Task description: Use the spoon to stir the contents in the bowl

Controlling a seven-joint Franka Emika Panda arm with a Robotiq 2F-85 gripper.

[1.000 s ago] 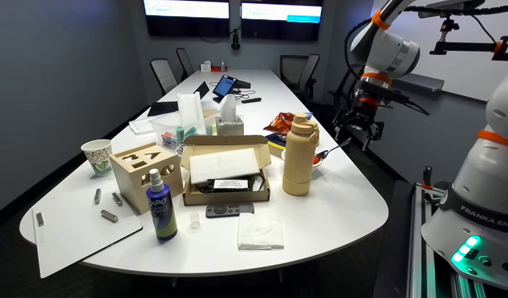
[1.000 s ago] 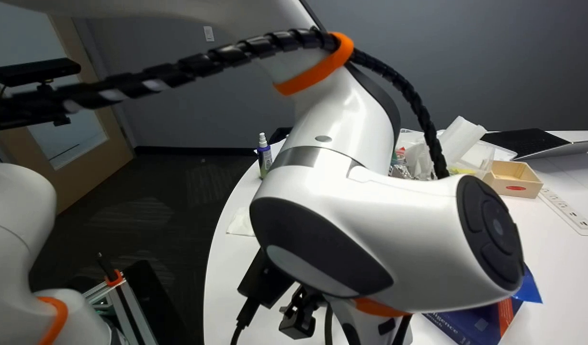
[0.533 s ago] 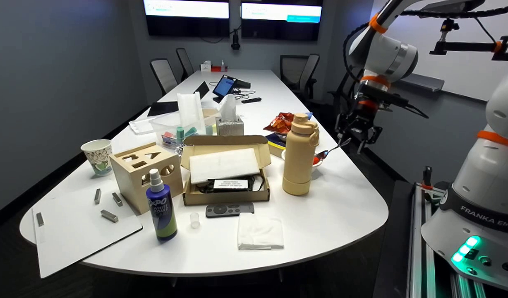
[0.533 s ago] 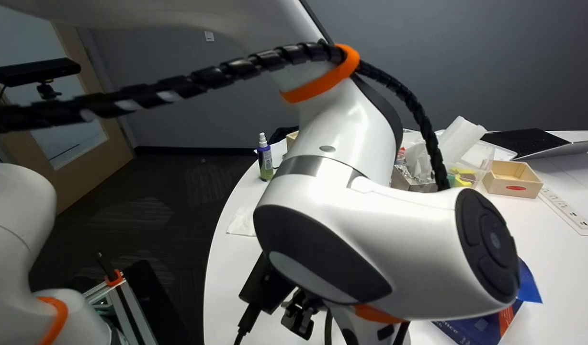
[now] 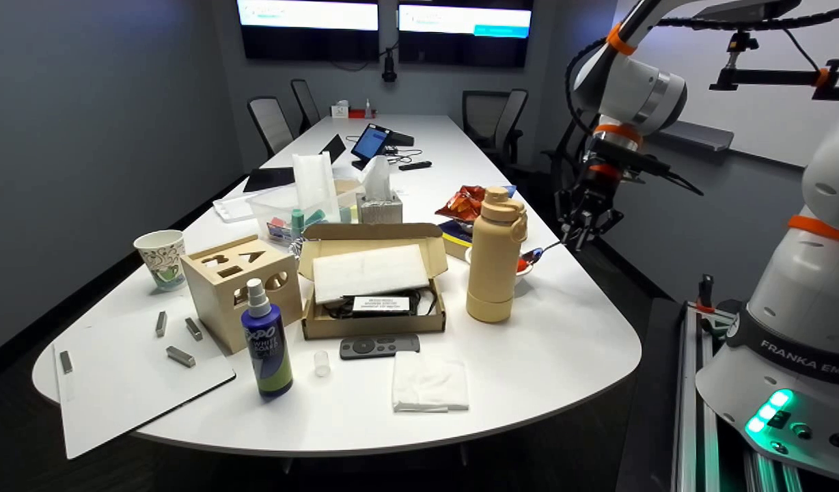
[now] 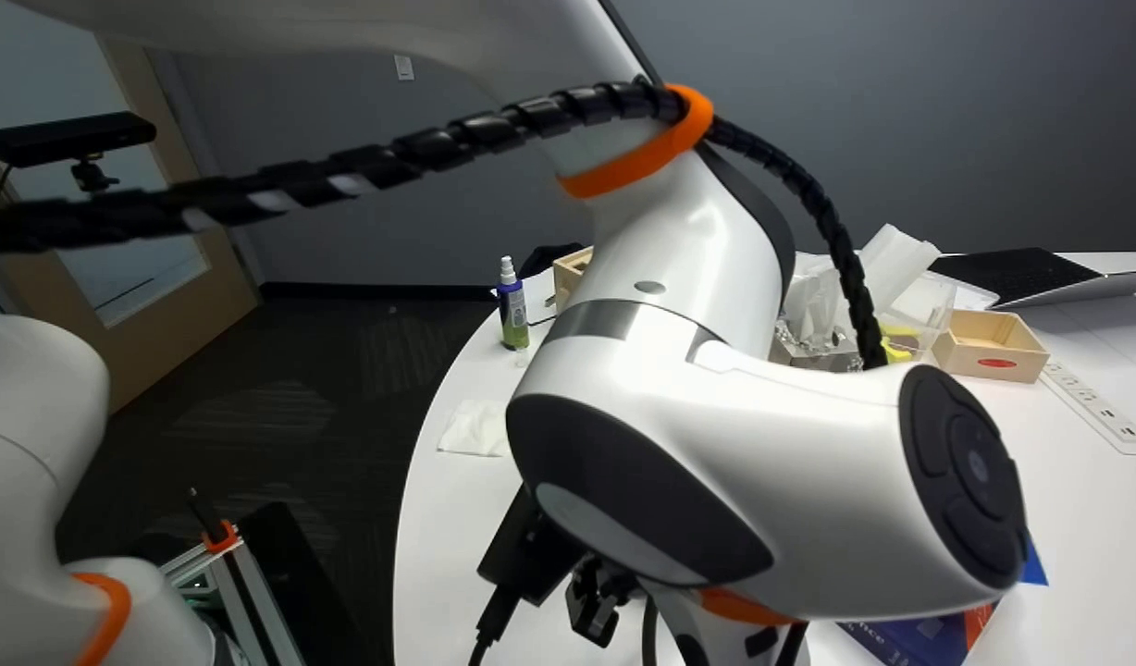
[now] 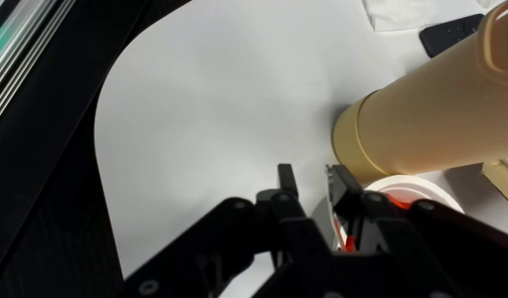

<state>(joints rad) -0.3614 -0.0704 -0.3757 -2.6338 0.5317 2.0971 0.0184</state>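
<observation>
The slim, glossy, probably metal spoon (image 5: 531, 255) is rested in the round white bowl (image 5: 525, 273), its handle jutting past the rim toward two o'clock in an exterior view and its head laid at the bright-red contents (image 5: 521, 265); whether it is dipped in them cannot be told. By its look it can be judged light, stiff and smooth, easily twisted in a loose hold, so it is best taken along the free upper handle, well clear of the rim. The bowl, likely light too, could be dragged along by stirring. The black two-finger gripper (image 7: 311, 169) is placed at that handle with its fingers (image 7: 287, 178) apart; in the wrist view a narrow pale strip, taken to be the handle, is seen between them, nearer the three o'clock finger, though contact cannot be told. There the bowl is found at four o'clock from the fingertips and the tall tan cylindrical bottle (image 7: 427, 120) at two. By that bottle much of the bowl is covered in an exterior view; in an exterior view, bowl and spoon are blocked altogether by the rounded white arm link (image 6: 716, 481).
</observation>
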